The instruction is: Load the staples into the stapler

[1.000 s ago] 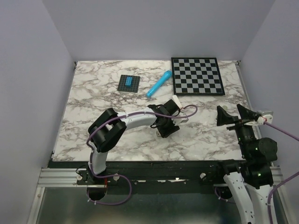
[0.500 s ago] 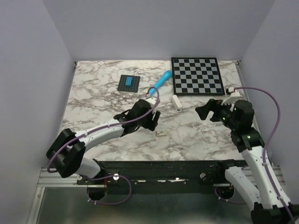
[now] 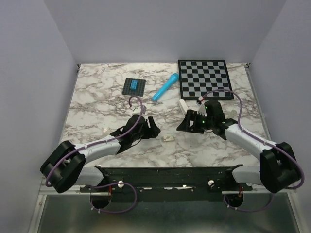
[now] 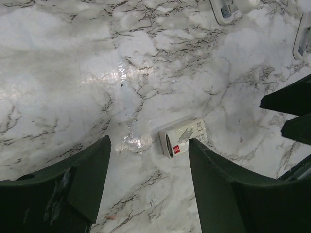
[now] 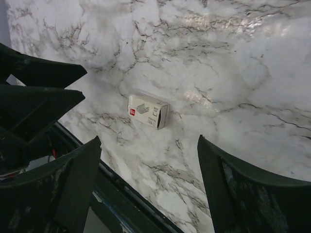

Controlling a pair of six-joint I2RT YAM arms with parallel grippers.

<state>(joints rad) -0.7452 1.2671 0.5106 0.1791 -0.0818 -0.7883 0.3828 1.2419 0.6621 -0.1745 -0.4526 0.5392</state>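
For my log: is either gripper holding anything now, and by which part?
Nothing is held. The left gripper and right gripper are both open; the staples lie free on the table between them.

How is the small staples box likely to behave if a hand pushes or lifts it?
The staples box lies flat on a broad face, so it probably won't roll or tip. The marble table looks glossy, so a push would likely make it slide. One end looks open, so tilting it might spill the contents.
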